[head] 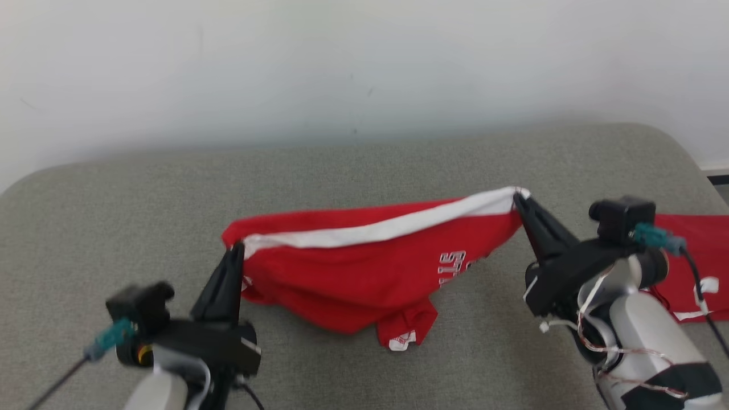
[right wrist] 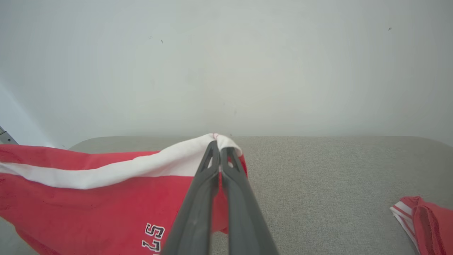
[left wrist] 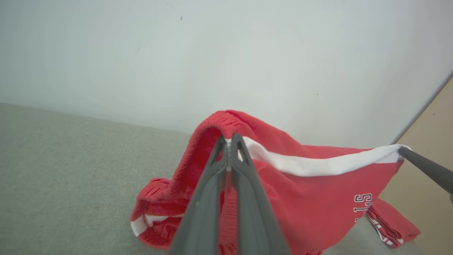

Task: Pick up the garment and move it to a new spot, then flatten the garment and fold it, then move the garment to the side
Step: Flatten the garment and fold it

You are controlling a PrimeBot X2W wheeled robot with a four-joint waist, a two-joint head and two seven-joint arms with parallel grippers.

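Fingers [head: 219,290] on both sides are clamped right down on cloth. On the red shirt [head: 364,273], the left gripper [head: 236,249] pinches one end of the white band [head: 393,226] and the right gripper [head: 517,197] pinches the other. So the shirt hangs strung between them, long axis running left to right over the grey pad [head: 114,216], with its bottom sagging onto the pad. The right end sits higher up. My guess is both arms have to lift and carry together, since neither is nearer. Another red piece [head: 697,250] lies off to the right.
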